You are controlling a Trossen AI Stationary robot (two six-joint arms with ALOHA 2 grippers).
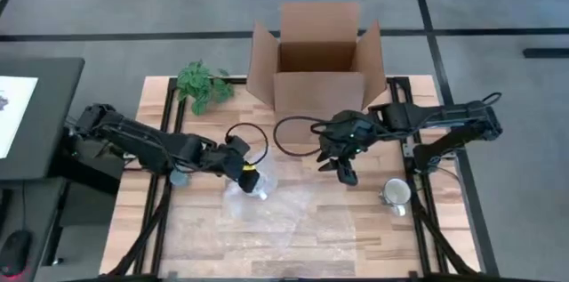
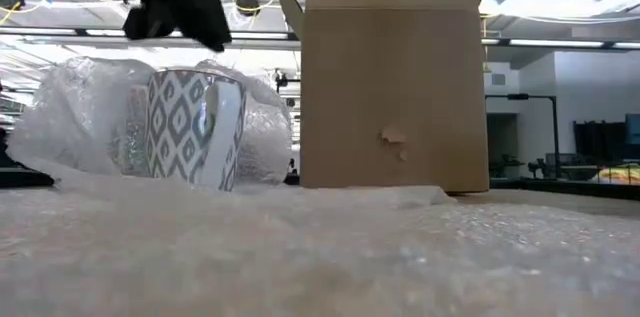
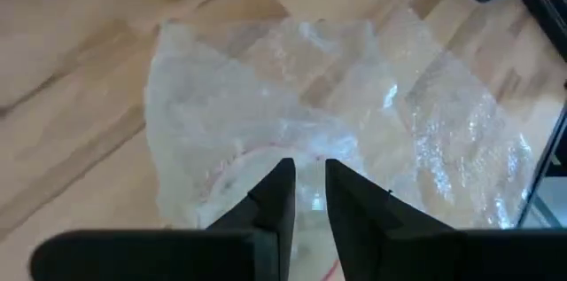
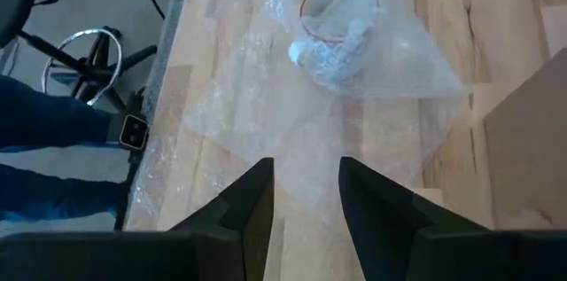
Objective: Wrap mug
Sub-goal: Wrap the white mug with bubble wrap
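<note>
Just left of centre in the overhead frame, a mug (image 1: 252, 178) sits bundled in bubble wrap (image 1: 267, 215) on the wooden worktop (image 1: 178, 220). Over it, the left gripper (image 1: 246, 172) hovers empty with fingers nearly closed. Right of centre, the right gripper (image 1: 345, 168) hovers released before the cardboard box (image 1: 317, 95); a second mug (image 1: 396, 193) stands lower right.

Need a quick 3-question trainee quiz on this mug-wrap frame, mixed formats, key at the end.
1. True or false: the left claw is at the bubble wrap bundle holding a mug.
2. Where is the second, unwrapped mug? A) inside the cardboard box B) on the table near the right arm's base C) by the plant
3. Fill in: the right claw hovers with fingers ____.

Key: 1 true; 2 B; 3 open.
</note>
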